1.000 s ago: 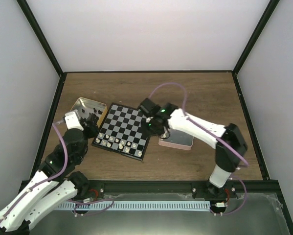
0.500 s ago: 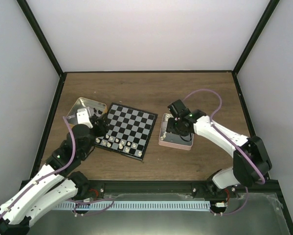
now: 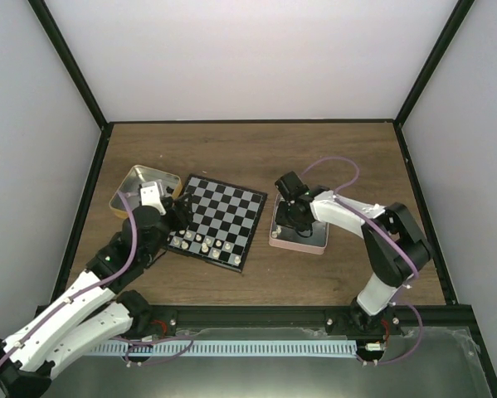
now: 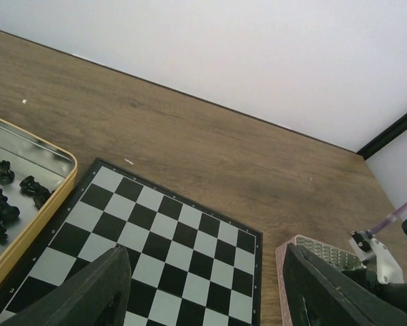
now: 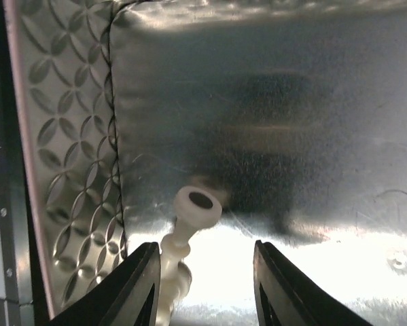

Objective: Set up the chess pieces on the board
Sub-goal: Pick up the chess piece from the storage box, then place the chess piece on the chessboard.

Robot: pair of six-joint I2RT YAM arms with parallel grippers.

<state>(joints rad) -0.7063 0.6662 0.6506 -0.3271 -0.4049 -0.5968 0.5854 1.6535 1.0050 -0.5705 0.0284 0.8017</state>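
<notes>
The chessboard (image 3: pixel 217 220) lies left of centre, with several cream-white pieces (image 3: pixel 200 243) along its near edge; it also shows in the left wrist view (image 4: pixel 169 244). My left gripper (image 3: pixel 180 212) hovers open and empty over the board's left side (image 4: pixel 203 285). My right gripper (image 3: pixel 291 217) is open inside the pink tin (image 3: pixel 314 241). In the right wrist view a cream-white piece (image 5: pixel 184 234) lies on its side on the tin floor, next to the left finger (image 5: pixel 138 285), between the open jaws (image 5: pixel 206 278). Black pieces (image 4: pixel 6 197) lie in the gold tin (image 3: pixel 129 187).
The gold tin's rim (image 4: pixel 50 197) borders the board's left edge. The pink tin's patterned wall (image 5: pixel 67 156) stands close left of my right gripper. A black frame rail (image 3: pixel 248 313) runs along the near table edge.
My right gripper left the board's right edge, moved to the pink tin and lowered into it. My left gripper moved from the gold tin rightward over the board's left side.
</notes>
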